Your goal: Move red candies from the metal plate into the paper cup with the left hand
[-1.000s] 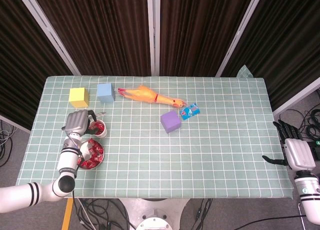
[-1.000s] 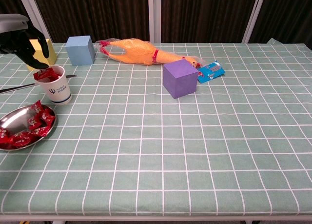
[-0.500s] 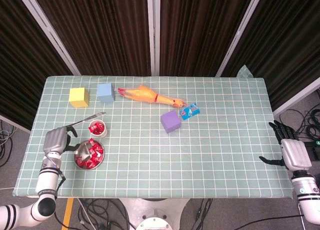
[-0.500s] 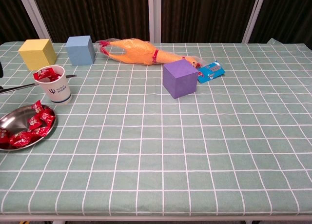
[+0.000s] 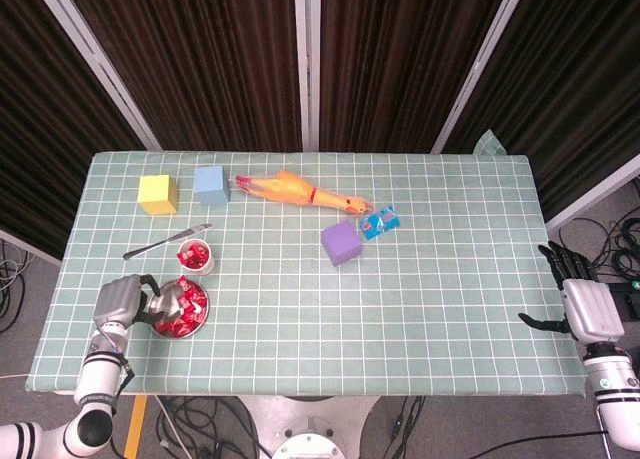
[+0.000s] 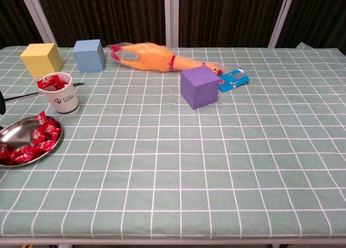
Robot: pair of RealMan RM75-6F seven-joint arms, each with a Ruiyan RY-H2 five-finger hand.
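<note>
The metal plate (image 5: 196, 320) lies near the table's front left corner with several red candies (image 5: 183, 305) piled in it. Behind it stands the white paper cup (image 5: 197, 258), which also has red candies inside. My left hand (image 5: 122, 301) hovers just left of the plate, its dark fingers (image 5: 150, 296) apart and pointing at the plate's left rim, nothing visibly held. In the chest view the plate (image 6: 15, 132), candies (image 6: 39, 138) and cup (image 6: 61, 96) show at the left. My right hand (image 5: 584, 305) hangs off the table's right edge, fingers spread and empty.
A knife (image 5: 166, 241) lies behind the cup. A yellow cube (image 5: 157, 194) and a blue cube (image 5: 211, 185) stand at the back left, a rubber chicken (image 5: 295, 190) beside them. A purple cube (image 5: 341, 242) and a blue packet (image 5: 379, 222) sit mid-table.
My left hand has come away from above the cup, dropped to the front left, and now edged right toward the plate's rim. The right hand has barely moved.
</note>
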